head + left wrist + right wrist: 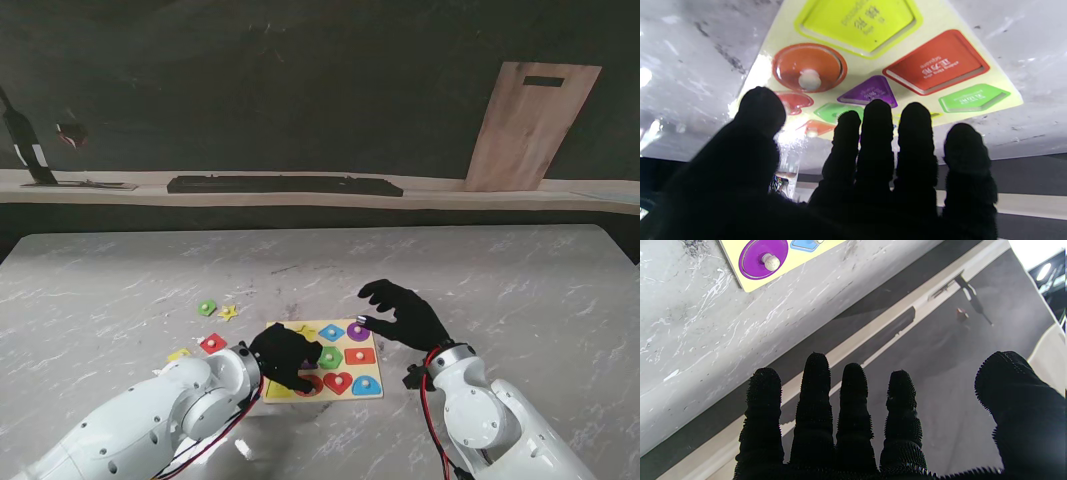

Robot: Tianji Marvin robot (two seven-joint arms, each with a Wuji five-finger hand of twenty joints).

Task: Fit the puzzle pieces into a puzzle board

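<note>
1. Step, as I judge it: between placements. Yellow wooden puzzle board (372,371) near me, partly filled; loose green (207,308), yellow star (229,312), red (212,343) pieces left of it.
2. Black-gloved left hand (284,356) over board's left part, fingers spread, empty. Right hand (402,312) at board's right edge, fingers apart, empty.
3. Next: left hand fetches a loose piece.
4. Grey marble table (480,270); dark wall, leaning wooden board (527,125).

Stand camera looks down; the left wrist camera closely shows the puzzle board (322,358), the right one only a corner of it.
</note>
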